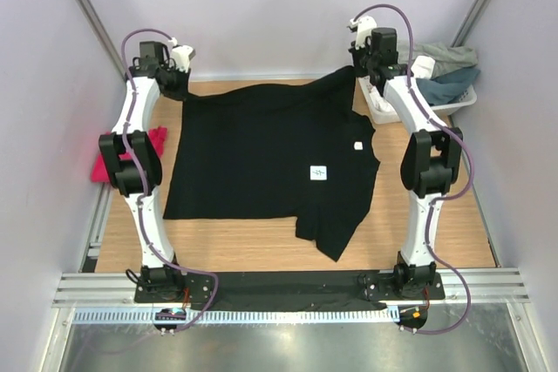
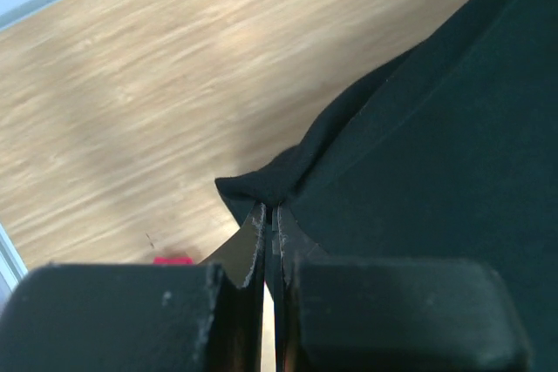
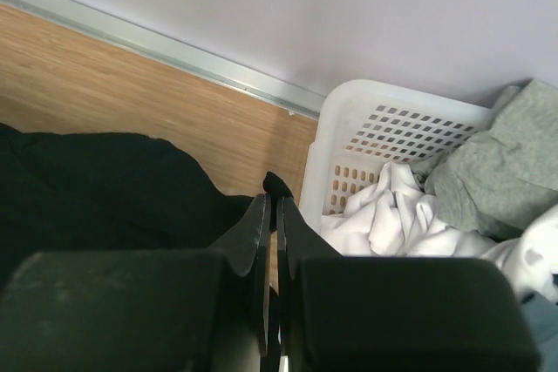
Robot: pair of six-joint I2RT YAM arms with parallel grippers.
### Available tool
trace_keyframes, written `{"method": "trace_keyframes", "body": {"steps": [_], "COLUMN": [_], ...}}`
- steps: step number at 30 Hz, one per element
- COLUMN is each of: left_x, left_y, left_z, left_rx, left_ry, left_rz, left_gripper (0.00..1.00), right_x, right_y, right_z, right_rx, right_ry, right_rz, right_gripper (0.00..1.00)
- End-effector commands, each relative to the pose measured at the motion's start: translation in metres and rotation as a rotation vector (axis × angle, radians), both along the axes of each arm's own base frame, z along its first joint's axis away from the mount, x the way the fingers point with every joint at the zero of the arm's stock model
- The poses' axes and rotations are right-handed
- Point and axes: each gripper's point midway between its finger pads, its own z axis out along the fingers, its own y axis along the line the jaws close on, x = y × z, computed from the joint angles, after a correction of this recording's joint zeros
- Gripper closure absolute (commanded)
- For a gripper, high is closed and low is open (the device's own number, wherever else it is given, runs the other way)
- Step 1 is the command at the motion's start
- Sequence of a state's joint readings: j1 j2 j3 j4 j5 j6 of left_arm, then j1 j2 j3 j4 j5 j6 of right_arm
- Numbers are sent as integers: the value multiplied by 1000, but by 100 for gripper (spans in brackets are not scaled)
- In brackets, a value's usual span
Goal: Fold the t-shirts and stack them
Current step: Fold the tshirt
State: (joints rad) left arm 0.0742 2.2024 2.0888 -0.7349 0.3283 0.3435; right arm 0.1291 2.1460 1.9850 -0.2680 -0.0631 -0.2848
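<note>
A large black t-shirt (image 1: pixel 266 158) lies spread over the wooden table, with small white tags showing near its right side. My left gripper (image 1: pixel 177 76) is shut on the shirt's far left corner (image 2: pixel 261 185). My right gripper (image 1: pixel 364 63) is shut on the shirt's far right corner (image 3: pixel 277 185), right beside the basket. The black cloth (image 3: pixel 96 189) bunches left of my right fingers. A bright pink t-shirt (image 1: pixel 131 150) lies at the table's left edge, mostly behind my left arm; a sliver of it (image 2: pixel 172 260) shows in the left wrist view.
A white latticed plastic basket (image 1: pixel 382 112) stands at the far right, holding white and grey-green clothes (image 3: pixel 488 172). Its wall (image 3: pixel 384 132) is close to my right fingers. The back wall runs just beyond both grippers. Bare wood (image 1: pixel 261 246) lies in front of the shirt.
</note>
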Motion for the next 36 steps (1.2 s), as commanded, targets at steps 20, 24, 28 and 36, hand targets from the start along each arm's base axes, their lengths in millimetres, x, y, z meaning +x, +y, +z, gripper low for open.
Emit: {"method": "trace_keyframes", "body": {"steps": [20, 24, 28, 36], "left_x": [-72, -74, -75, -80], "left_y": [-11, -7, -3, -2], "left_z": [3, 10, 9, -8], "left_rx": [-38, -21, -15, -23], "left_ry": [112, 95, 101, 148], "left_rz": [-17, -18, -14, -6], "left_gripper": [100, 100, 100, 100], "right_x": [-107, -120, -139, -178], "right_y": [1, 4, 13, 16], "right_z": [25, 32, 23, -9], "right_rx": [45, 44, 47, 25], "right_ry": [70, 67, 103, 186], "right_rz": [42, 55, 73, 97], "right_gripper": [99, 99, 99, 99]}}
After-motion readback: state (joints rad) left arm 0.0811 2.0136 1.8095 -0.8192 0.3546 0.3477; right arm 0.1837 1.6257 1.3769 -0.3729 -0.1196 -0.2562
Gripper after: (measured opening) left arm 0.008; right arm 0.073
